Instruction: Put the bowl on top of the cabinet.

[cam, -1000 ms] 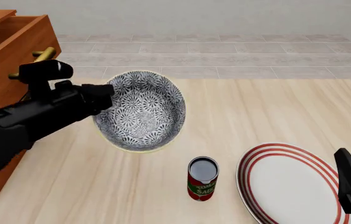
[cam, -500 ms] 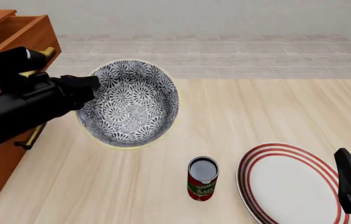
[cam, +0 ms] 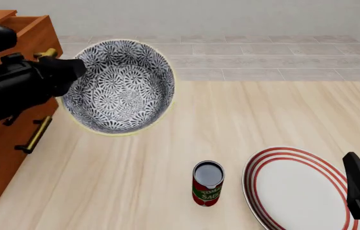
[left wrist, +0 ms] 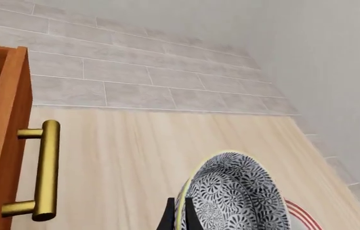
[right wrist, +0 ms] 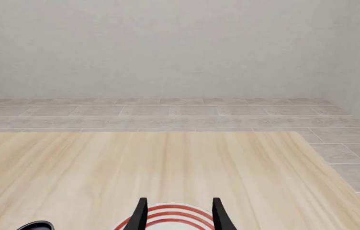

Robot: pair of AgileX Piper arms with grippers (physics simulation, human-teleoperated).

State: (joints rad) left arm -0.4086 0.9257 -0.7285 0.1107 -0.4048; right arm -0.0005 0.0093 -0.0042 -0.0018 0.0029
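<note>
Here the left gripper point(cam: 71, 69) pinches the rim of the bowl point(cam: 119, 86) in the upper left of the front view, off the table point(cam: 263, 120), its mouth tipped toward the camera, beside the cabinet point(cam: 14, 143). The right gripper point(right wrist: 178, 215) stands spread above the red-ringed plate point(cam: 295, 191).

I see pale matt wood-grain desk point(cam: 263, 120); cabinet point(cam: 1, 158) reddish-brown smooth wood, handle point(left wrist: 47, 170) shiny brass-gold metal. Bowl point(cam: 117, 86) glazed ceramic look, dense floral print. Plate point(cam: 295, 191) smooth white, red rings. Can point(cam: 208, 183) metal with paper label. My left end effector point(left wrist: 176, 218) matt black plastic.
</note>
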